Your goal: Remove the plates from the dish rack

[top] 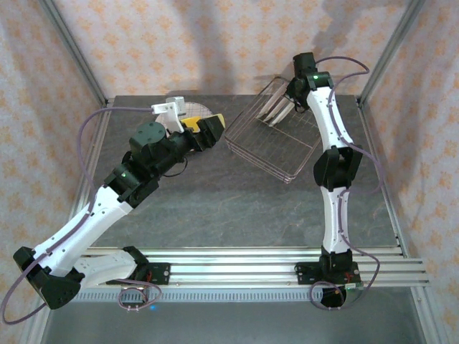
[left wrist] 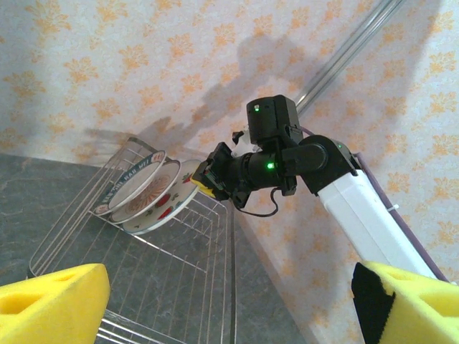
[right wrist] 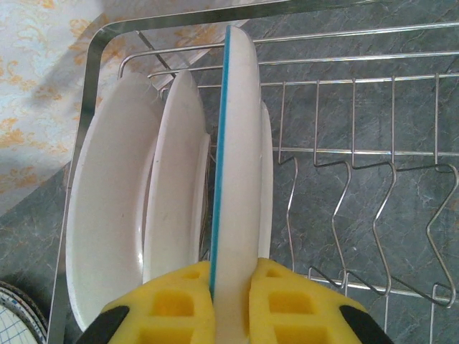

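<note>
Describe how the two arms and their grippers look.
The left arm and right arm have white links and black joints, each with a green light and a looping purple cable. The left gripper and right gripper have blocky yellow fingers.

Lab test cell: aluminium frame [top: 72, 43], wallpapered panels [top: 215, 43], mounting rail [top: 237, 269].

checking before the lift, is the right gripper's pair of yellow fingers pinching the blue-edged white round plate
Yes, the right gripper clamps both faces of the blue-edged white plate in the metal wire dish rack.
</note>
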You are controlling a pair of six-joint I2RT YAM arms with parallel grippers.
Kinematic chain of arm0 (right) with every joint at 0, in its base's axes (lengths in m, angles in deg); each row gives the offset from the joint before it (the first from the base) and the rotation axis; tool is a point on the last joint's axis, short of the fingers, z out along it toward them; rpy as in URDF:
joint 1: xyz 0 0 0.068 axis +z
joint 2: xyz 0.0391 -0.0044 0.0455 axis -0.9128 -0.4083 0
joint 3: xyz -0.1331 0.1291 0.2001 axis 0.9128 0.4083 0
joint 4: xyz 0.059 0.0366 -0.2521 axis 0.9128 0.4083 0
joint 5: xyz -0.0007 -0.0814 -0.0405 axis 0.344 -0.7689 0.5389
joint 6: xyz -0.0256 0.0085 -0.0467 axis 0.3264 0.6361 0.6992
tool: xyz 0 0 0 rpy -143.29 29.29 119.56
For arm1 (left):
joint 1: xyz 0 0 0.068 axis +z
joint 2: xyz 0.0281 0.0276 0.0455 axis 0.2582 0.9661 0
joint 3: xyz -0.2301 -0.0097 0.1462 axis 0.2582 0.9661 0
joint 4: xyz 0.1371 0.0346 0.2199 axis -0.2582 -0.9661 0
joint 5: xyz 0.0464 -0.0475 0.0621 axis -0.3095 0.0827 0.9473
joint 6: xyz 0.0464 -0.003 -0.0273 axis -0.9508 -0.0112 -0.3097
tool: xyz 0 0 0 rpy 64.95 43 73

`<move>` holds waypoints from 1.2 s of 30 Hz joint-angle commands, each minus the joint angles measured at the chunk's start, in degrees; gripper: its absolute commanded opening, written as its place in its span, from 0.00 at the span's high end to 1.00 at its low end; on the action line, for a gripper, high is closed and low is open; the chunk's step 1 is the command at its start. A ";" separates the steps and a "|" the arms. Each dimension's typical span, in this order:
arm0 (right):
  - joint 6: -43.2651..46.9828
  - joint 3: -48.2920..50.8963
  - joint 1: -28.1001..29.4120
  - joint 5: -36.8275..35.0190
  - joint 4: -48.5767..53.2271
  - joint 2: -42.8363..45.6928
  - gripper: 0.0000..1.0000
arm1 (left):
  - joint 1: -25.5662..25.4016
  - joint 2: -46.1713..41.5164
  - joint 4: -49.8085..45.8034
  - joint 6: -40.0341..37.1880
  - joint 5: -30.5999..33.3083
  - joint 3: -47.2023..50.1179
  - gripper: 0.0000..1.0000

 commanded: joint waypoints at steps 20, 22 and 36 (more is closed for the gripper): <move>-3.51 -7.45 1.75 -5.66 3.26 5.00 1.00 | -0.66 -1.06 1.41 -0.01 -0.81 -1.16 0.12; -3.52 -7.81 1.76 -5.91 4.03 5.16 1.00 | -0.66 -1.01 1.52 -0.01 -0.97 -1.12 0.12; -3.17 -8.97 1.75 -5.66 3.43 6.75 1.00 | -0.99 -1.33 1.18 0.25 -0.62 -0.91 0.12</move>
